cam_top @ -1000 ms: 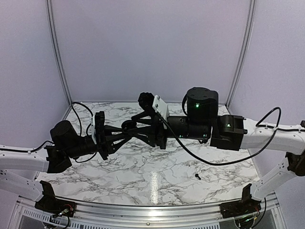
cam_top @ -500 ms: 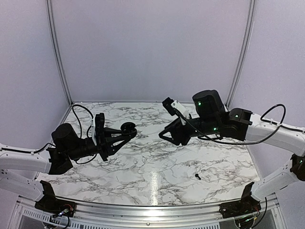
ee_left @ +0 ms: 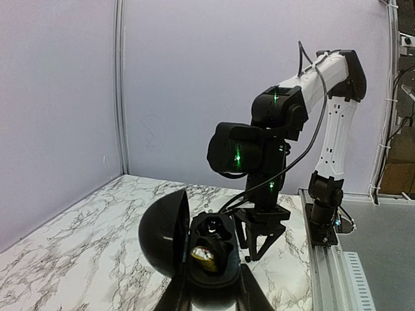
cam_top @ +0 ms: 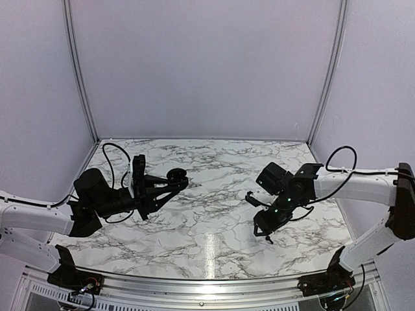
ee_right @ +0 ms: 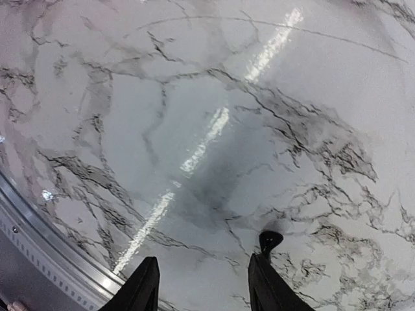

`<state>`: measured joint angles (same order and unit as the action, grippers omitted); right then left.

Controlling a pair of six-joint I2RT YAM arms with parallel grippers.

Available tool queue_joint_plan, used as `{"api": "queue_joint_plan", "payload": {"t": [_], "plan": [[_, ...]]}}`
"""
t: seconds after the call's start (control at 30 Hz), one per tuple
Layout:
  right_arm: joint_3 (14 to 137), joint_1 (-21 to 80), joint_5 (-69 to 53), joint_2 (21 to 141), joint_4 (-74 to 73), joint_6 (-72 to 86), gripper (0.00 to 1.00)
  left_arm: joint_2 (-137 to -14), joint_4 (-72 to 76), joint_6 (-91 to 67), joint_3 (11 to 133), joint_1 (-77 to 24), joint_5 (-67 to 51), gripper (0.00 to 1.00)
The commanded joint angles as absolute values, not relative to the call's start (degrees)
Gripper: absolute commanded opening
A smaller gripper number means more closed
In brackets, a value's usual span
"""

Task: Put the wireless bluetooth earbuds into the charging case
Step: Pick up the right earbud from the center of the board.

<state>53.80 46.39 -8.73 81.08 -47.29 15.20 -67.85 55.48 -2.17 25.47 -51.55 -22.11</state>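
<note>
Left jaws clamp the glossy black case [ee_left: 220, 272], domed lid [ee_left: 165, 240] hinged open. Right jaws stand wide above marbled bench [ee_right: 194, 97]; black stemmed earbud [ee_right: 269, 241] lies just beyond one finger [ee_right: 262, 285], stem towards it.

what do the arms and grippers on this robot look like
Both the left arm and right arm have white tubular links joined by chunky black joint housings, with small green lights on the housings. Thin black cables loop loosely alongside them. The left gripper and right gripper are all black, with slim, tapering, open-framed fingers.
</note>
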Motion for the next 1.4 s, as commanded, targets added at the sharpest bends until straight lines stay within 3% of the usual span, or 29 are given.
{"api": "queue_joint_plan", "payload": {"t": [0.0,0.6,1.37], "plan": [[53.42,44.40,-1.21,84.64,-53.26,15.76,0.48,-68.72,58.16,-2.29,25.31,-51.01,-23.89,0.00],[53.41,44.25,-2.51,92.95,-52.22,13.10,0.38,-68.57,58.21,-1.91,25.21,-50.19,-25.13,0.00],[60.82,44.24,-4.81,93.75,-44.98,9.86,0.09,-68.43,59.49,-1.41,23.66,-49.48,-24.35,0.00]]}}
